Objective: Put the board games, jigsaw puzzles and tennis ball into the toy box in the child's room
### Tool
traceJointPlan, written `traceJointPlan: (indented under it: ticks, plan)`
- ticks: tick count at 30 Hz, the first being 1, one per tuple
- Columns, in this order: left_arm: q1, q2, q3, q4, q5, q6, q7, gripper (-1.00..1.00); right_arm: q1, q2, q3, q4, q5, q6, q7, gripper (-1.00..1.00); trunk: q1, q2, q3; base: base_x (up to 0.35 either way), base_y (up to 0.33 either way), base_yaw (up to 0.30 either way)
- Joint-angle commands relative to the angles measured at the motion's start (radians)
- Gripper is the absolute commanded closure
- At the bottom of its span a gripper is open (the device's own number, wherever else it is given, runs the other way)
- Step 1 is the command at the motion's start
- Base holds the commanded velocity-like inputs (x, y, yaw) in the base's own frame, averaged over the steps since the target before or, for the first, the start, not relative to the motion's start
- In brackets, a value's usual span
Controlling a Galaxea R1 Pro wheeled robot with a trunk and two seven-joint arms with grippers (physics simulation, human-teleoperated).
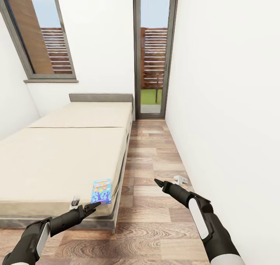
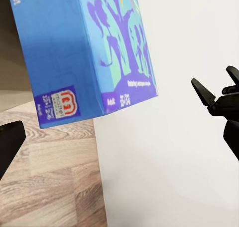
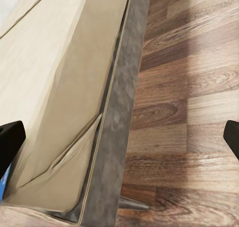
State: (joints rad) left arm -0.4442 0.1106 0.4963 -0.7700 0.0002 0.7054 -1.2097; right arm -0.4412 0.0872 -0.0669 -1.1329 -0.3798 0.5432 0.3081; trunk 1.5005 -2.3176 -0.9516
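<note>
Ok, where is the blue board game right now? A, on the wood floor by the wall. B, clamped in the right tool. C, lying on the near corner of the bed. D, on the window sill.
C: in the head view the blue board game lies flat on the near corner of the bed, just ahead of the left tool, while the right tool hangs over the floor holding nothing.

Black arms point(image 1: 182, 195) bear white panels, pointed claws.

A bedroom in a home: big bed point(image 1: 70, 156), wood floor point(image 1: 155, 218), white walls, window point(image 1: 42, 35).
</note>
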Motion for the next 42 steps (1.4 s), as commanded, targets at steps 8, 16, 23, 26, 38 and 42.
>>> traceJointPlan:
  ticks: [8, 16, 23, 26, 38, 42]
  plan:
    - [-0.001, 0.000, 0.001, 0.000, 0.000, 0.010, -0.002, -1.00, -0.001, 0.001, -0.003, -0.001, -0.004, 0.007, 0.003, -1.00, 0.000, 0.000, -0.001, 0.047, 0.000, 0.000]
    - [-0.001, 0.000, 0.001, 0.000, 0.000, 0.010, -0.002, -1.00, -0.001, 0.001, -0.002, -0.001, -0.004, 0.007, 0.003, -1.00, 0.000, 0.000, -0.001, 0.015, 0.000, 0.000]
    - [-0.001, 0.000, 0.001, 0.000, 0.000, 0.010, -0.002, -1.00, -0.001, 0.002, -0.002, -0.001, -0.004, 0.006, 0.003, -1.00, 0.000, 0.000, -0.001, 0.003, 0.000, 0.000]
    - [-0.001, 0.000, 0.001, 0.000, 0.000, 0.010, -0.002, -1.00, -0.001, 0.001, -0.002, -0.001, -0.004, 0.006, 0.003, -1.00, 0.000, 0.000, -0.001, 0.000, 0.000, 0.000]
    - [-0.001, 0.000, 0.001, 0.000, 0.000, 0.010, -0.003, -1.00, -0.001, 0.001, -0.002, -0.001, -0.004, 0.006, 0.003, -1.00, 0.000, 0.000, -0.001, 0.000, 0.000, 0.000]
    - [-0.001, 0.000, 0.001, 0.000, 0.000, 0.010, -0.002, -1.00, -0.001, 0.001, -0.002, -0.001, -0.004, 0.006, 0.003, -1.00, 0.000, 0.000, -0.001, 0.000, 0.000, 0.000]
